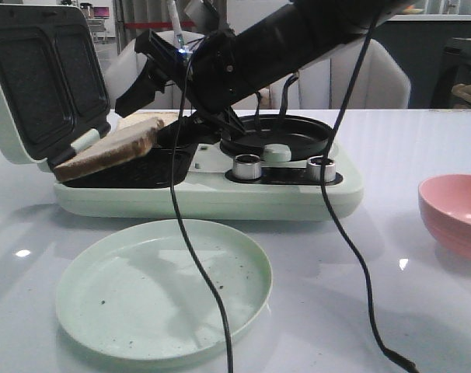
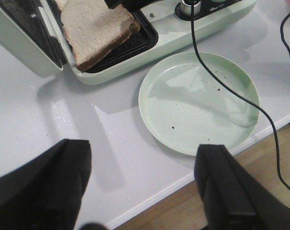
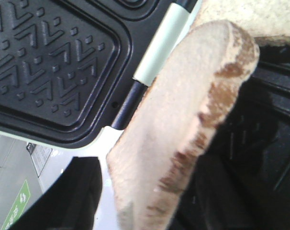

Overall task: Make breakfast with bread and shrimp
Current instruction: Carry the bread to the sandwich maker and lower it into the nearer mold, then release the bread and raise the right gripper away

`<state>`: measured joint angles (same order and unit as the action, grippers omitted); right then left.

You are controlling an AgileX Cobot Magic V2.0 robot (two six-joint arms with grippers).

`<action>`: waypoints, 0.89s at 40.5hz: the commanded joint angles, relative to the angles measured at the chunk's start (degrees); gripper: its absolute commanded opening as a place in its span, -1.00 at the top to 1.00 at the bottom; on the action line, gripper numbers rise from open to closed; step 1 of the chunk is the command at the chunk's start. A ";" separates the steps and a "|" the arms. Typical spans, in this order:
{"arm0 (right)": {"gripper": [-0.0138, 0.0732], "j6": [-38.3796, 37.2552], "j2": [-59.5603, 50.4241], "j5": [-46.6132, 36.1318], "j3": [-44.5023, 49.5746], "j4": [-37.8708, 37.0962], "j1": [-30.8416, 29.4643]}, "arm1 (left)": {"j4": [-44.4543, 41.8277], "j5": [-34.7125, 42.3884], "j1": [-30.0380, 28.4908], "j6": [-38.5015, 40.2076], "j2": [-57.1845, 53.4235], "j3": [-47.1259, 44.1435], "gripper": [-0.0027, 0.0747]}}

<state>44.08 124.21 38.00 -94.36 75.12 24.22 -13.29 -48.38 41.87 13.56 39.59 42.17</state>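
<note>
Holding my right gripper [image 1: 169, 134] clamped on a pale square bread slice with dark crust [image 1: 111, 148], tilted over the mint-green sandwich maker's [image 1: 220, 198] black grill plate. My left gripper [image 2: 142, 184] hangs spread wide just in front of that maker, near the round pale green plate [image 2: 200, 103].

The robot's right arm [image 1: 298, 39] is thick, black and shiny, and two thin black cables [image 1: 190, 256] hang from it. A small blue light [image 1: 181, 52] glows near its wrist. The left claw [image 2: 142, 187] has two wide, flat black fingers [image 2: 44, 184].
</note>
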 commanded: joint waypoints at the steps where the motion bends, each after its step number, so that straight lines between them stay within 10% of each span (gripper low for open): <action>1: -0.55 1.17 -4.06 2.33 -1.98 2.45 -0.81 | -0.73 3.80 0.37 -0.01 -0.26 1.72 -0.39; 10: -0.55 -2.60 -9.95 3.24 -1.98 -12.29 -1.17 | -0.73 3.80 0.37 -0.01 -0.26 1.72 -0.39; 23: -0.55 -30.01 -27.42 7.70 2.17 -58.85 -1.17 | -0.73 3.80 0.37 -0.01 -0.26 1.72 -0.39; 36: -0.55 -35.22 -50.92 3.68 26.44 -66.50 -1.39 | -0.73 3.80 0.37 -0.01 -0.26 1.72 -0.39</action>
<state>9.41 80.64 45.85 -71.66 8.97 23.32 -13.29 -48.38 41.87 13.53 39.59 42.17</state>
